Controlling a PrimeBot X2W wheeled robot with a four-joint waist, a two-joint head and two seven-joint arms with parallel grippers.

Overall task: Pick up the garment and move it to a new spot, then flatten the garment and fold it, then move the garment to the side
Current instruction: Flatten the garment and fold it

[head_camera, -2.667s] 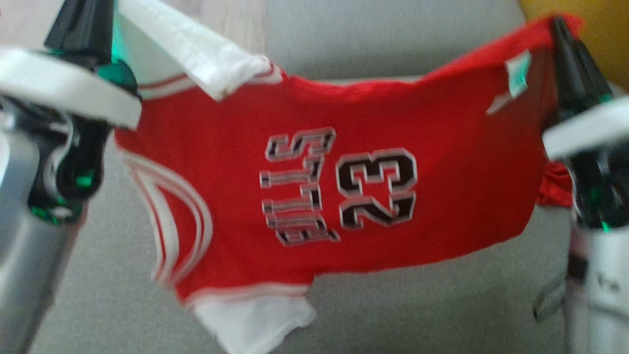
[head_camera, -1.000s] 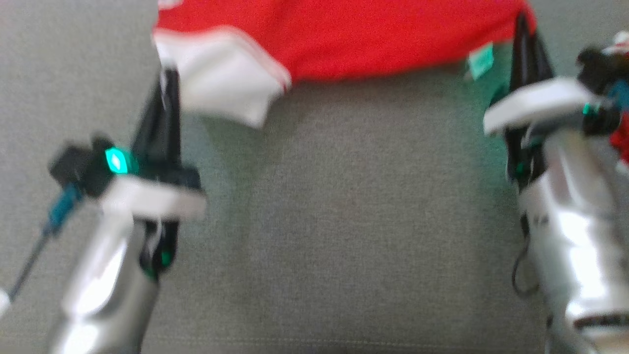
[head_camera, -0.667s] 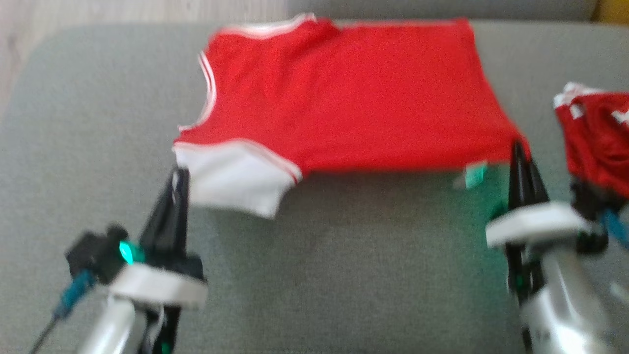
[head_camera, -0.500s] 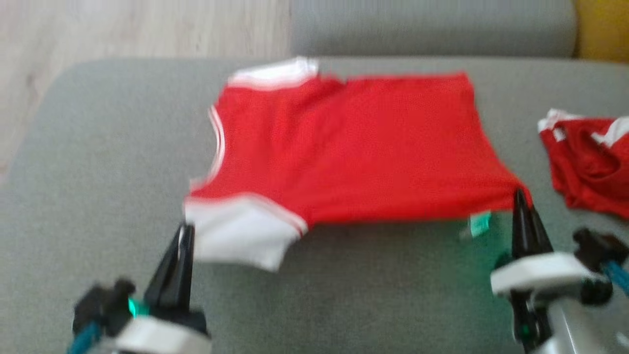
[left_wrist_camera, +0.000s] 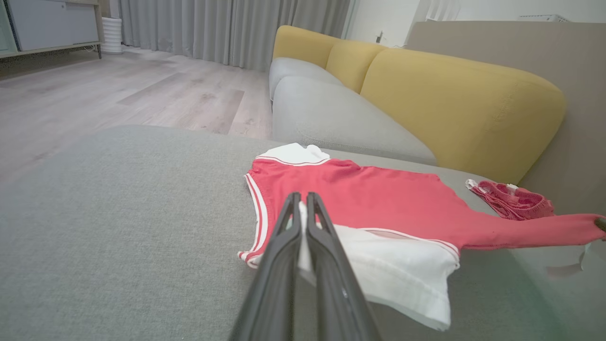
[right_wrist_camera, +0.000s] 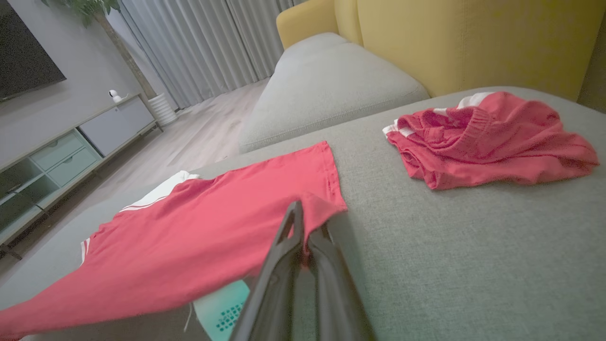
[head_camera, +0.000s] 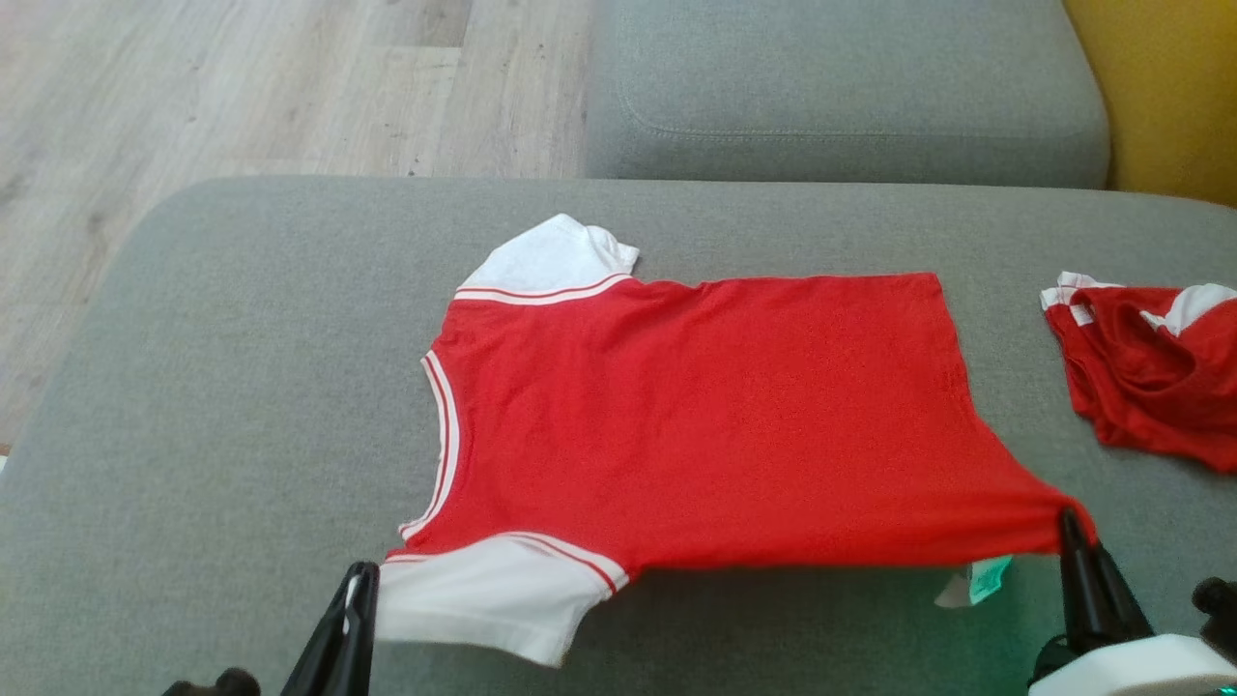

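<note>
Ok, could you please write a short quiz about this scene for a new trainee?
1. True or false: the right fingers stand open, away from the red shirt.
2. What do the left fingers pinch? A) white sleeve B) neck opening C) label
3. Fill in: on the grey cushion, apart from the shirt, lies a crumpled pair of red ___.
Key: 1 false, they are shut on its corner; 2 A; 3 shorts.

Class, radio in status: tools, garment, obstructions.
Left tool shut on red-and-white fabric jersey, white sleeve. Right tool shut on hem corner. Jersey spread on grey cushion. Crumpled red shorts apart, rightward.
</note>
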